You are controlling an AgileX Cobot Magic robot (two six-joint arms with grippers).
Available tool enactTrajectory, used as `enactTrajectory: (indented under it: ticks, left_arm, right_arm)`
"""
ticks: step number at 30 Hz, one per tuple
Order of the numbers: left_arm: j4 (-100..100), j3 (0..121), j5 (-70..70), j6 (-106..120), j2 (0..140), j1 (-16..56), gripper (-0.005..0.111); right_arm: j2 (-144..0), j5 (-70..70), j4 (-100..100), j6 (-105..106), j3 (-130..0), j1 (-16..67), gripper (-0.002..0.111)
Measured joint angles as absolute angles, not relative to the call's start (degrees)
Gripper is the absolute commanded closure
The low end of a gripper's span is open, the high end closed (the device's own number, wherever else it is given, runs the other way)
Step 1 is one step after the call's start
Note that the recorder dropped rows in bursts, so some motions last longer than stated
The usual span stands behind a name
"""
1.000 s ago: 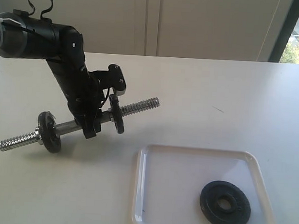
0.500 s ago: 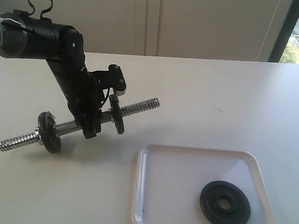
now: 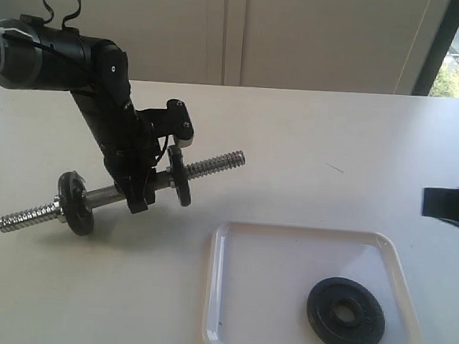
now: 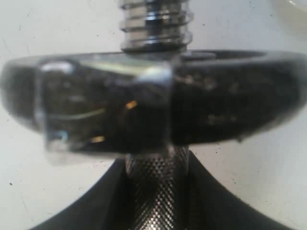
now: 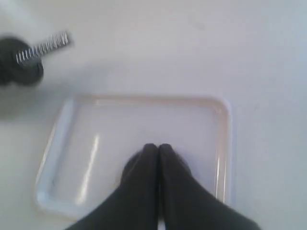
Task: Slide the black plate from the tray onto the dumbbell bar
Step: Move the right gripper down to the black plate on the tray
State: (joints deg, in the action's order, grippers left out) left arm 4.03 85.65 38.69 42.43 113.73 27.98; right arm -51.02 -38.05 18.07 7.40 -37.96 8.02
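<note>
The pickup is pending: the dumbbell bar (image 3: pixel 214 165) is clamped by the left gripper (image 3: pixel 139 196); the right gripper (image 5: pixel 157 147) (fingers pressed together) must be opened over the black plate (image 3: pixel 324 308).

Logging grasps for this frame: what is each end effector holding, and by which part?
The left end effector grips the dumbbell bar at its knurled middle. The right end effector is shut and holds nothing; the black plate lies free in the tray.
</note>
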Motion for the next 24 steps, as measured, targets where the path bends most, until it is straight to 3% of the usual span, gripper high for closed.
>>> enactTrajectory:
  ticks: [5, 14, 18, 21, 24]
  left_arm:
    - [4.03, 85.65, 38.69, 42.43, 113.73, 27.98, 0.107]
    - [4.07, 85.65, 38.69, 42.43, 113.73, 27.98, 0.107]
    - [4.30, 85.65, 38.91, 42.43, 113.73, 27.98, 0.107]
    - [4.44, 85.65, 38.91, 42.43, 114.03, 27.98, 0.107]
    - [4.74, 85.65, 38.51, 42.54, 114.36, 27.98, 0.107]
  right_arm:
    - [-67.89, -51.25, 12.14, 10.69, -49.79, 12.01, 0.108]
    - [-83.51, -55.45, -8.31, -1.27, -55.22, 27.12, 0.108]
    - [-88.58, -54.95, -9.25, -1.38, -55.24, 29.23, 0.107]
    - [-90.87, -54.86, -9.02, -1.38, -55.24, 29.25, 0.096]
    - [-91.55, -54.86, -8.62, -1.48, -55.24, 29.25, 0.070]
